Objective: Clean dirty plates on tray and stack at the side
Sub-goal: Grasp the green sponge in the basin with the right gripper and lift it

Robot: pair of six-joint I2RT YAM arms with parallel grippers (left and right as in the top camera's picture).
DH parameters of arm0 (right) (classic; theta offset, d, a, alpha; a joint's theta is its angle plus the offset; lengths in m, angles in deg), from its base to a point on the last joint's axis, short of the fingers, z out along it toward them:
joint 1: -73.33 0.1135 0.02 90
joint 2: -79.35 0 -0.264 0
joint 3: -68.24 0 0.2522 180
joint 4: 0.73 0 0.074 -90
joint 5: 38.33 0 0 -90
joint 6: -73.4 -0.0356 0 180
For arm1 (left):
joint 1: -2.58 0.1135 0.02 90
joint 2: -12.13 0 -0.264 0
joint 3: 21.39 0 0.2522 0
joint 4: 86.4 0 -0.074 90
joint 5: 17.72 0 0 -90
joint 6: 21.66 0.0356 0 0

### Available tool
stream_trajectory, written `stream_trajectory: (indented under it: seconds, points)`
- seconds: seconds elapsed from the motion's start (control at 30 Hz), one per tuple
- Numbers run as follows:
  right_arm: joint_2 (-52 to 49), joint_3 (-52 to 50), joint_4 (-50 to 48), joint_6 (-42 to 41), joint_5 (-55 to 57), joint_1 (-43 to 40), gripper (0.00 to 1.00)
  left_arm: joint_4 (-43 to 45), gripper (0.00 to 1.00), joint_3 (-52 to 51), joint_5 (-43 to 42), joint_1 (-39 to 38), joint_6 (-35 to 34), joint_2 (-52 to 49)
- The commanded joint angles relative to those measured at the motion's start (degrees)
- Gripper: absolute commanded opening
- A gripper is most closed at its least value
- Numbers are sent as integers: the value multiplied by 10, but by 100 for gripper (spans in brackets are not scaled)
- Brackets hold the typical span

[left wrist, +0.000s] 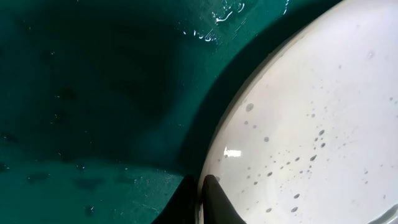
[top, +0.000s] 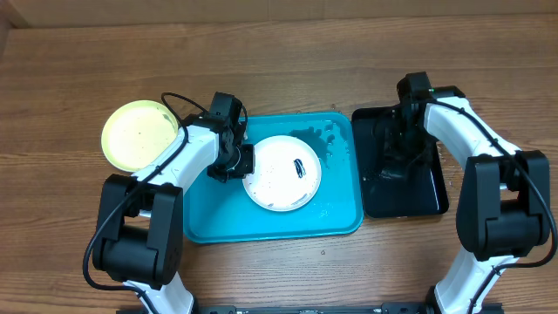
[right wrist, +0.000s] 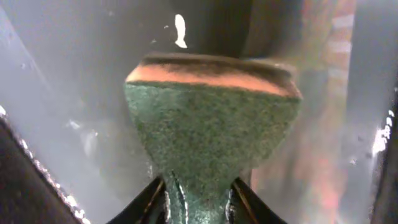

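A white plate (top: 282,173) with a dark smear lies on the turquoise tray (top: 218,218). My left gripper (top: 242,166) is at the plate's left edge. In the left wrist view its fingers (left wrist: 214,202) pinch the rim of the speckled plate (left wrist: 311,124) above the wet tray (left wrist: 93,93). A lime-green plate (top: 139,135) rests on the table to the left of the tray. My right gripper (top: 394,153) hangs over the black tray (top: 427,196). It is shut on a green and orange sponge (right wrist: 211,118), squeezed between the fingertips of the right gripper (right wrist: 199,193).
The black tray stands right beside the turquoise tray's right edge. Water drops lie at the turquoise tray's far right corner (top: 331,135). Bare wooden table surrounds both trays.
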Motion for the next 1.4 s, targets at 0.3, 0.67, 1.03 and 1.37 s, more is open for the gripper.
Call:
stream_trajectory:
  seconds: [0.3, 0.67, 1.03, 1.37]
  points:
    - [50, 62, 50, -6, -10, 1, 4, 7, 20, -5, -3, -4, 4, -9]
    - [66, 61, 75, -6, -10, 1, 4, 11, 4, -5, -3, -4, -7, -9]
    - [66, 22, 39, 23, -11, 11, 4, 26, 4, -5, -9, -4, -61, -9]
    - [66, 41, 40, 39, 15, 17, 4, 35, 4, -5, -10, -4, -67, -9]
